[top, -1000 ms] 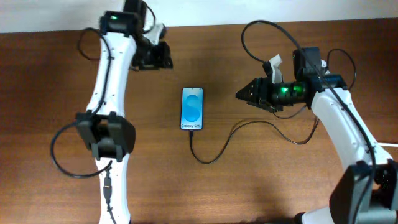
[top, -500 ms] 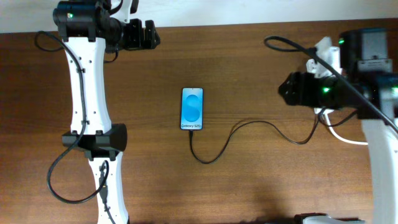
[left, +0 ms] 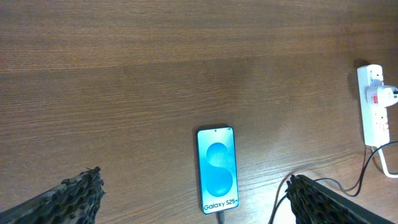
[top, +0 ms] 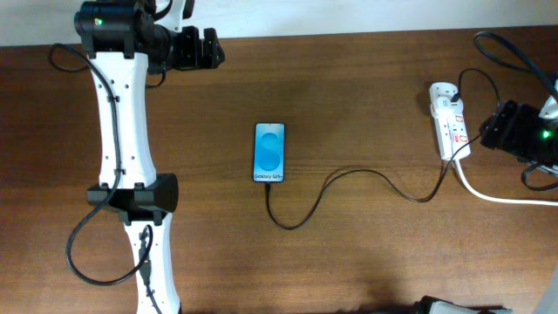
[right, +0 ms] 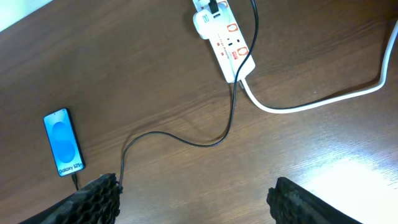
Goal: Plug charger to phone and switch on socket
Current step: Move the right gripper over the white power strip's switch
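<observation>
Now: phone cabled, both pincers empty

Left gripper (top: 207,50) sits at the far-left end of the table, fingers spread wide, holding nothing. Phone (top: 269,153) lies flat mid-table, blue screen up. Charger (top: 349,172) meets the phone's bottom edge, loops once, then runs right to the socket (top: 451,122) (red switches visible; their position unreadable). Right gripper (top: 488,131) is just beside the socket's right flank, fingers wide apart, empty.

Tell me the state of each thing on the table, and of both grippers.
Slim black-framed, blue-screened phone: lit, cable plugged into its bottom end.
Thin black charger cable: slack, runs from phone to strip.
White power strip with red switches: switch positions unreadable.
Left gripper: open, empty.
Right gripper: open, empty.
</observation>
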